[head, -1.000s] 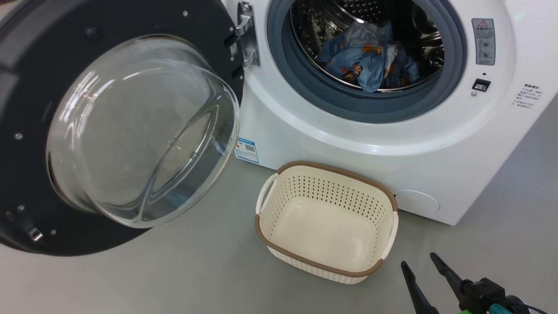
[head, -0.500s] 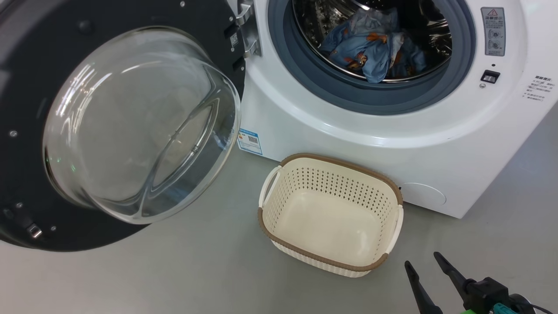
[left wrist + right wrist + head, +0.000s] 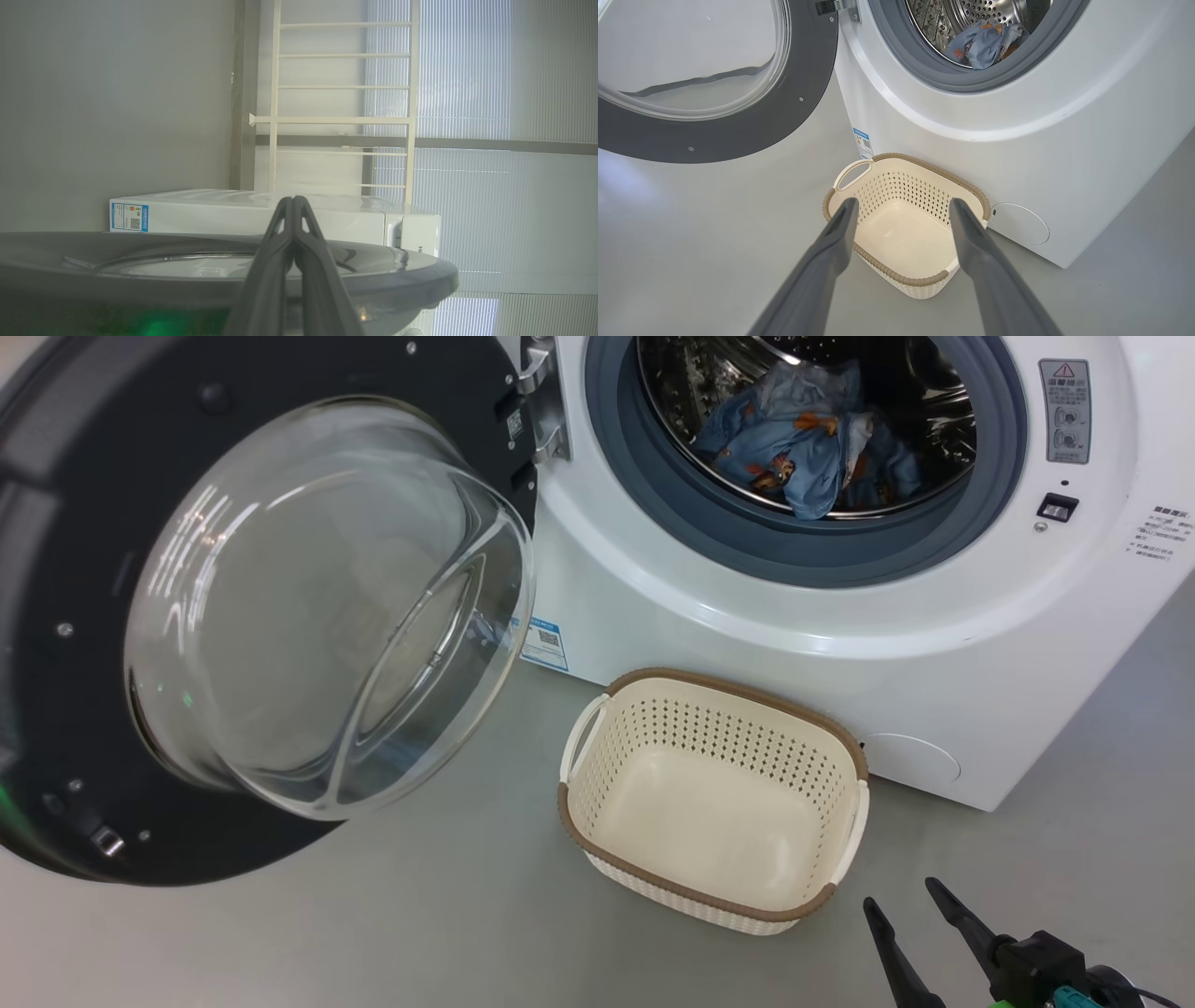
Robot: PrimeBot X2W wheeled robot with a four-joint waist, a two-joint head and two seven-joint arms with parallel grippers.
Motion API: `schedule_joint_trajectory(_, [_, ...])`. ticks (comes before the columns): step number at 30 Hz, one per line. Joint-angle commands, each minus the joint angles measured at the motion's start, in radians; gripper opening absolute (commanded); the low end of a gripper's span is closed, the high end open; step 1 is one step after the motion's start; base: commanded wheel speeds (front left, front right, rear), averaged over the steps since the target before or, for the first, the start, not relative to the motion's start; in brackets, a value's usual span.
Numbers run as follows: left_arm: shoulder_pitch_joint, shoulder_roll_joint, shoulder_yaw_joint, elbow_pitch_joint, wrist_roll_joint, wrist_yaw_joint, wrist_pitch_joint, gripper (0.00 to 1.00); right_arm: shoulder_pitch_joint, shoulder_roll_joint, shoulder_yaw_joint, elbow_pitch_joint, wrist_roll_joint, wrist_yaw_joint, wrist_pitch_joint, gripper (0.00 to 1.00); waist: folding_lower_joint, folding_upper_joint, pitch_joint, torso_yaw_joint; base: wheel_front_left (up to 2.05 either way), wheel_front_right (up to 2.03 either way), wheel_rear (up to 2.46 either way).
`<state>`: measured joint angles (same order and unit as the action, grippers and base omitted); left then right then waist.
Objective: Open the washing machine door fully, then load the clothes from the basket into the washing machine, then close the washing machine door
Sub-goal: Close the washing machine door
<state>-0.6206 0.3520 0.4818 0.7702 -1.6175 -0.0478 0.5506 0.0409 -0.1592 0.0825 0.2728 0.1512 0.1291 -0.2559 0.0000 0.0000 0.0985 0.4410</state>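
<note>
The washing machine (image 3: pixel 747 644) stands with its door (image 3: pixel 56 523) swung open to the left, the glass bowl (image 3: pixel 327 607) bulging towards me. The blue printed clothes (image 3: pixel 812 448) lie inside the steel drum, also seen in the right wrist view as clothes (image 3: pixel 985 42). The basket (image 3: pixel 700 896) sits empty on the floor against the washer's front. My right gripper (image 3: pixel 900 893) hangs open just right of the basket, empty; in its wrist view the right gripper (image 3: pixel 903 203) frames the basket (image 3: pixel 924 165). My left gripper (image 3: pixel 293 199) is shut, behind the door's outer face (image 3: pixel 420 275).
Grey floor (image 3: pixel 420 915) spreads in front of the washer and under the open door. A blue label (image 3: pixel 546 644) marks the washer's lower left front. In the left wrist view a white ladder-like frame (image 3: pixel 343 120) and window blinds stand beyond the washer.
The head camera has shifted a little, so the whole picture slid right and down. The door looks slightly further right against the washer, with a green glow now at its lower left edge.
</note>
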Motion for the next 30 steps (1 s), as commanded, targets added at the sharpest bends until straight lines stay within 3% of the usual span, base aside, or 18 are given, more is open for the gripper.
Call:
schedule_joint_trajectory(1, [0.012, 0.022, 0.004, -0.037, -0.02, -0.008, 0.04, 0.0, -0.001, -0.008, 0.024, -0.018, -0.004, 0.002, -0.006, 1.0, 0.0, 0.0, -0.002, 0.002, 0.0, 0.0, 0.0])
schedule_joint_trajectory(11, [0.119, -0.032, -0.029, -0.203, -0.06, 0.005, 0.196, 0.0, 0.007, 0.007, 0.021, -0.015, -0.005, 0.002, -0.006, 1.0, 0.0, 0.0, -0.015, 0.019, 0.0, 0.0, 0.0])
schedule_joint_trajectory(18, [0.2, -0.073, -0.042, -0.356, -0.083, 0.046, 0.252, 0.0, 0.01, 0.018, 0.016, -0.013, -0.007, 0.002, -0.006, 1.0, 0.0, 0.0, -0.025, 0.025, 0.0, 0.0, 0.0])
schedule_joint_trajectory(30, [0.371, -0.179, -0.109, -0.75, -0.123, 0.148, 0.353, 0.0, -0.002, 0.051, -0.003, -0.027, 0.001, 0.002, -0.006, 1.0, 0.0, 0.0, -0.004, 0.005, 0.0, 0.0, 0.0])
